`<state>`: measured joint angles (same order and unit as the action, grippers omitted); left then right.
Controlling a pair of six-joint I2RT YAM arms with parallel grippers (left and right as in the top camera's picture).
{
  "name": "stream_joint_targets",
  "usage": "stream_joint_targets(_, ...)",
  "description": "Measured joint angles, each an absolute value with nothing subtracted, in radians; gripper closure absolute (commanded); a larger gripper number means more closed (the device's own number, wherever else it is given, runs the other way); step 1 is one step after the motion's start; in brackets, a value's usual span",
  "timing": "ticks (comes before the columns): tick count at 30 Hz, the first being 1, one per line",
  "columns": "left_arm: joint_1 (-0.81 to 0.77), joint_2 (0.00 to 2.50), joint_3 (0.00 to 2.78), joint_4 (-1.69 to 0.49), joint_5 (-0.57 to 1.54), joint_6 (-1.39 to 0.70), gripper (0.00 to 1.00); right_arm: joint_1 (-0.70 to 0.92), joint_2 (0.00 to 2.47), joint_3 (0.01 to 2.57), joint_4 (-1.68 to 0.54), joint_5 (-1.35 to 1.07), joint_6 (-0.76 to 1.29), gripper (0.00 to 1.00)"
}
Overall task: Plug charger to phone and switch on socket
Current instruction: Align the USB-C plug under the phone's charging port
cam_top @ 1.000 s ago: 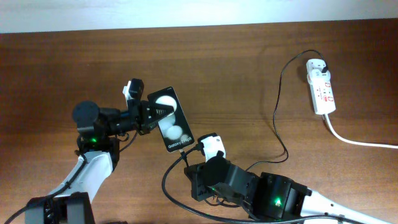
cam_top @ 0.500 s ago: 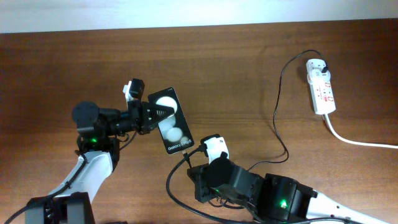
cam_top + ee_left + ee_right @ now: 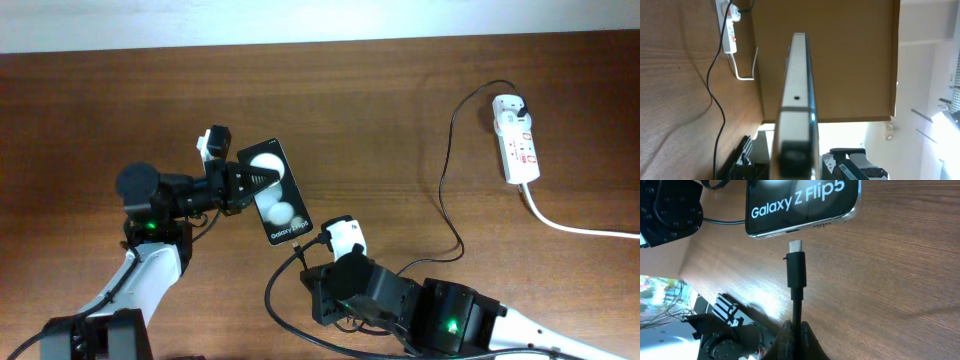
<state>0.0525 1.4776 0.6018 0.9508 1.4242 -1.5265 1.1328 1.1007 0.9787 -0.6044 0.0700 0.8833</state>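
The black phone (image 3: 274, 190) is held up off the table by my left gripper (image 3: 243, 182), which is shut on its side. In the left wrist view the phone (image 3: 797, 75) shows edge-on between the fingers of that gripper (image 3: 792, 159). My right gripper (image 3: 796, 332) is shut on the charger cable just behind its small plug tip (image 3: 796, 262). The tip points at the phone's (image 3: 800, 200) bottom port, a short gap away. In the overhead view the right gripper (image 3: 307, 276) sits just below the phone's text end. The charger cable (image 3: 446, 190) runs to the white socket (image 3: 516, 138) at the far right.
The socket's thick white cord (image 3: 580, 228) trails off the right edge. Slack charger cable loops on the table near my right arm (image 3: 280, 290). The socket (image 3: 730, 27) and cable (image 3: 715, 100) also show in the left wrist view. The table's far edge runs along the top.
My right gripper with the plug tip has shifted slightly below the phone's end. My left gripper and the phone have stayed almost still.
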Motion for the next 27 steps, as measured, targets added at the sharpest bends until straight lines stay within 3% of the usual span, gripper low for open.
stream_joint_targets(27,0.053,1.478,0.602,0.951,1.433,-1.526,1.00,1.133,1.101,0.979,-0.607,0.070,0.856,0.96)
